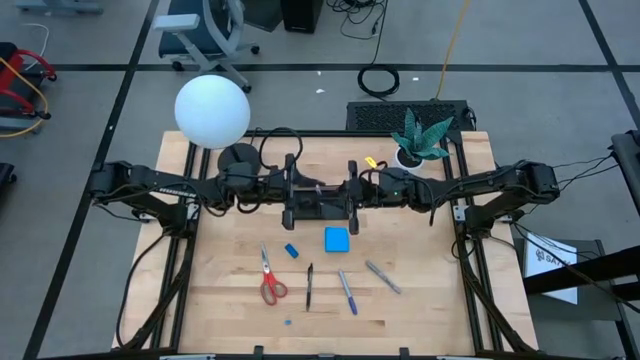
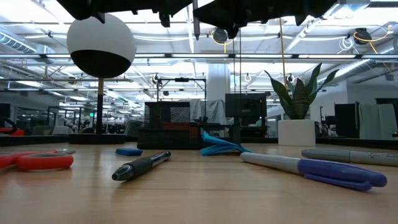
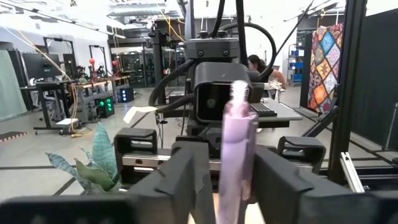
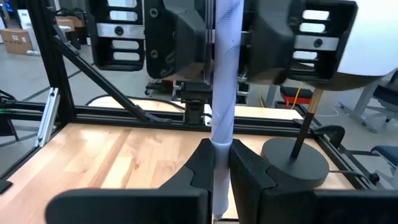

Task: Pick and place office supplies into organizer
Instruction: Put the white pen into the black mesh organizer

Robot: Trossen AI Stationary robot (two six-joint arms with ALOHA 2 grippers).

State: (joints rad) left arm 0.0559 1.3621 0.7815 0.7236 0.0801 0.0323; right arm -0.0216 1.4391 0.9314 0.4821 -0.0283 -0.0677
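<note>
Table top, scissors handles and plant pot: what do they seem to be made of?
Table top: wood, in pale planks with visible grain and joints, and a matte to slightly satin finish.
Scissors: the handles are probably plastic, since they are solid red and smooth. The blades look like grey metal.
Plant pot: white, smooth and plain. It may be ceramic or plastic; the look leaves it open.

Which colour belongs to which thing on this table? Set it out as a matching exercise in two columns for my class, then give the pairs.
Things:
1. scissors handles
2. note pad
3. lamp globe
4. plant leaves

Colours:
A. white
B. green
C. red
D. bright blue

Pairs: 1-C; 2-D; 3-A; 4-B.

The left gripper and right gripper meet above the table's middle, with a pale pen between them.
</note>
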